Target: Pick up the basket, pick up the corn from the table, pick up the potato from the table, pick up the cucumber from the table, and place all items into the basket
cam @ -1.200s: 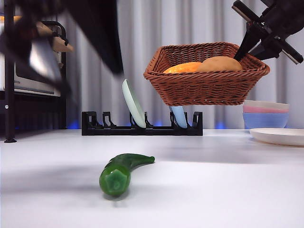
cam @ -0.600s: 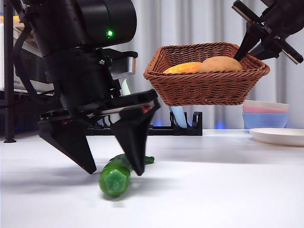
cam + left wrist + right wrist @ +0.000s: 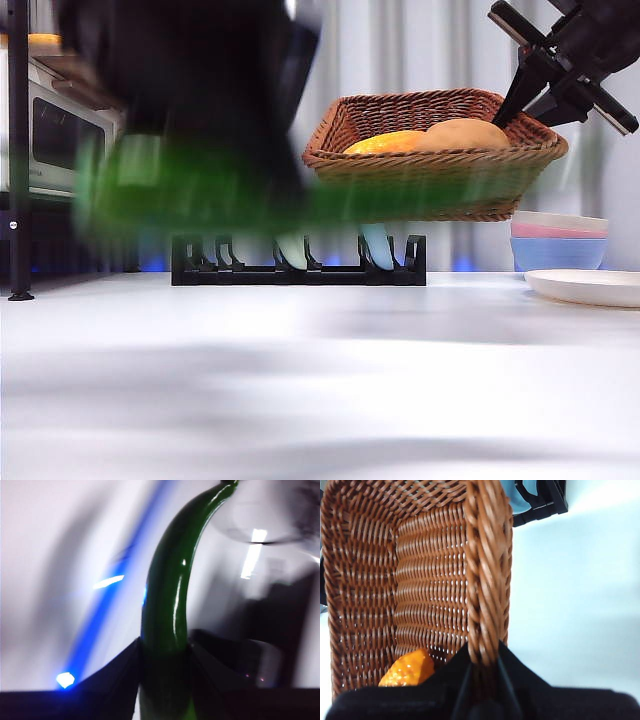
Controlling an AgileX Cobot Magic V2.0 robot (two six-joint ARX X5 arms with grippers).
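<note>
In the upper right of the front view the right gripper (image 3: 520, 95) pinches the right rim of the basket (image 3: 432, 150) and holds it in the air above the table (image 3: 320, 380). Its wrist view shows both black jaws closed on the braided rim (image 3: 487, 580), one inside the basket (image 3: 410, 580) and one outside. The corn (image 3: 388, 142) and the potato (image 3: 466, 134) lie side by side in the basket, their tops just above the rim; in the right wrist view only an orange end of the corn (image 3: 407, 669) shows at the bottom of the basket, beside the jaws.

In the upper left of the front view the left arm is a dark blur, and the cucumber (image 3: 200, 195) is smeared into a green horizontal streak that reaches across the lower front of the basket. The left wrist view is clearer: the left gripper (image 3: 164, 655) has its two jaws closed around the thick end of the cucumber (image 3: 172, 585), which curves away from them toward its thin tip, glossy and dark green.

A black dish rack (image 3: 298, 262) stands at the back of the table below the basket. At the right edge sit stacked pastel bowls (image 3: 560, 240) and a white plate (image 3: 585, 287).
</note>
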